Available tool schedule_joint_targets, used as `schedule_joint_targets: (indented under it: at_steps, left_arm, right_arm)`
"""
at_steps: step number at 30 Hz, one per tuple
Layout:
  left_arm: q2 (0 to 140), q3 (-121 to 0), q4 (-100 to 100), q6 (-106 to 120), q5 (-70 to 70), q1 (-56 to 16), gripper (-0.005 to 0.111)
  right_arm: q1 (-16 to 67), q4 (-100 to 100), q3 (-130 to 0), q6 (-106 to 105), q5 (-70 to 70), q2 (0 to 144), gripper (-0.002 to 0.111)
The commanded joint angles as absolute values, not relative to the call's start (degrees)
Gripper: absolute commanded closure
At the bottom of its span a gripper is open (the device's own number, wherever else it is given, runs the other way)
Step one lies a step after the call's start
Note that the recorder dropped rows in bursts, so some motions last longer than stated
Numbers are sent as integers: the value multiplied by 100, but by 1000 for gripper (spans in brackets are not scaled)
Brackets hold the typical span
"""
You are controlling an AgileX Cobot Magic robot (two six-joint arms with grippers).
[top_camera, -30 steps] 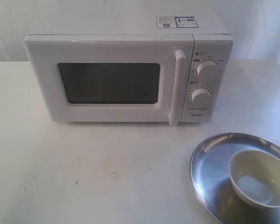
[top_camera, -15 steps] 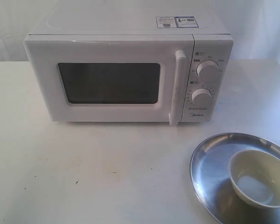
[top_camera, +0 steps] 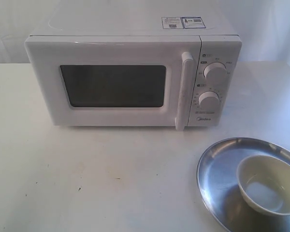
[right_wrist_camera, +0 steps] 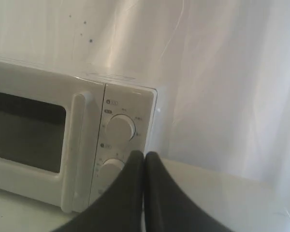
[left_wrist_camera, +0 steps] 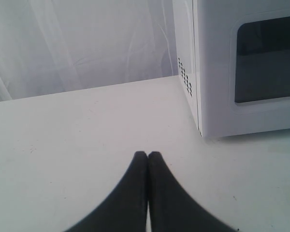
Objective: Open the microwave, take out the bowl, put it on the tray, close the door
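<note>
The white microwave (top_camera: 130, 77) stands at the back of the table with its door (top_camera: 111, 84) closed and the tall white handle (top_camera: 184, 89) upright beside the two knobs. A small cream bowl (top_camera: 268, 183) sits inside the round steel tray (top_camera: 217, 164) at the front right. Neither arm shows in the exterior view. My left gripper (left_wrist_camera: 147, 155) is shut and empty, over bare table off the microwave's (left_wrist_camera: 241, 67) left side. My right gripper (right_wrist_camera: 144, 155) is shut and empty, in front of the microwave's (right_wrist_camera: 72, 140) knob panel.
A white cloth backdrop (top_camera: 270, 29) hangs behind the table. The white tabletop (top_camera: 87, 174) stretches in front of the microwave and to the left of the tray. The tray runs off the right edge of the exterior view.
</note>
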State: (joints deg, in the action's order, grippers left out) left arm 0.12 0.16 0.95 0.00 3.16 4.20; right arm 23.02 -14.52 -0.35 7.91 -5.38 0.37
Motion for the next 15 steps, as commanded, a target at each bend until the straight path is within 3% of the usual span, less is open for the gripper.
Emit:
schedule_joint_targets:
  at_steps: [1, 15]
  left_arm:
    - [0, 0, 50, 0, 349, 396, 107]
    - [0, 0, 50, 0, 338, 396, 107]
  right_arm:
    - [2278, -462, 0, -288, -730, 0, 108]
    - [1736, -191, 0, -387, -430, 0, 108]
